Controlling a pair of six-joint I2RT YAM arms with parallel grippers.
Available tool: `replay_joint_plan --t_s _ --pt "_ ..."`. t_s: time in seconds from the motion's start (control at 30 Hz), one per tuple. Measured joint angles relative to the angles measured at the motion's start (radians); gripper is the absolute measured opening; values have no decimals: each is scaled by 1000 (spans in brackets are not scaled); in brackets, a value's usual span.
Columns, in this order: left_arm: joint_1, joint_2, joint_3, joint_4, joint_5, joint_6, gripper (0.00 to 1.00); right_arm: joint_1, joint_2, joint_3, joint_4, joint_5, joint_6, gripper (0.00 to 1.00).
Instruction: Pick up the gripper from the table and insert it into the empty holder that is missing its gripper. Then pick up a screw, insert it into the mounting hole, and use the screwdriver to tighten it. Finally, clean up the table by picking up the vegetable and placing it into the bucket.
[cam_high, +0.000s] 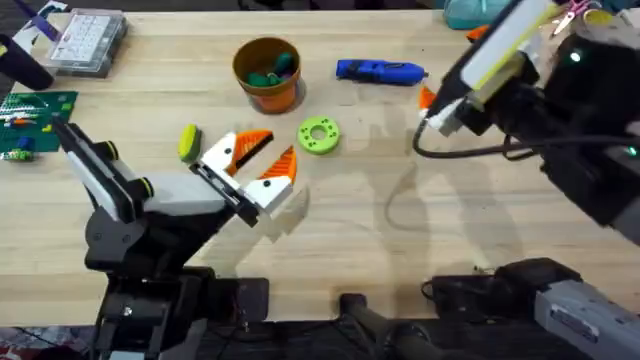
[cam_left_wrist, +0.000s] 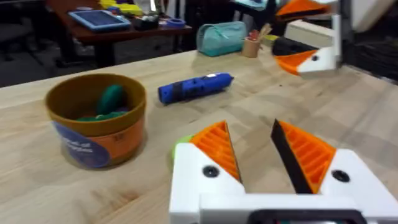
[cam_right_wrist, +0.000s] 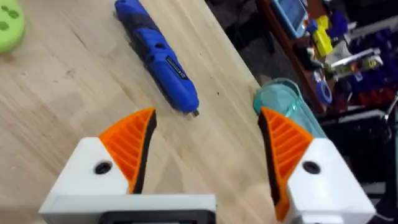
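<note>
Screwdriver (cam_right_wrist: 157, 57) flat on table, just beyond open right gripper (cam_right_wrist: 205, 146)

Lighting: bright, even, from overhead. Shadows: soft, faint, cast on the pale wooden table (cam_high: 400, 250) beneath the arms. Glare: none marked. Blur: raised right arm in the overhead view; background shelving and near white-and-orange fingers (cam_left_wrist: 214, 152) in wrist views.

White right gripper (cam_right_wrist: 205, 149) with orange ribbed pads (cam_right_wrist: 134, 146), jaws spread wide and empty, above a pale wooden tabletop (cam_right_wrist: 74, 93). A blue pen-shaped electric screwdriver (cam_right_wrist: 155, 53) lies flat just beyond the fingers. A lime-green ring (cam_right_wrist: 9, 25) sits apart; a teal pouch (cam_right_wrist: 283, 102) rests at the table's edge.
</note>
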Motion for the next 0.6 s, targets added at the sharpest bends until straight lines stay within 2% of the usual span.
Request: replay_joint_plan --t_s 0.6 --pt "0 0 0 0 0 0 15 0 0 0 0 0 0 996"
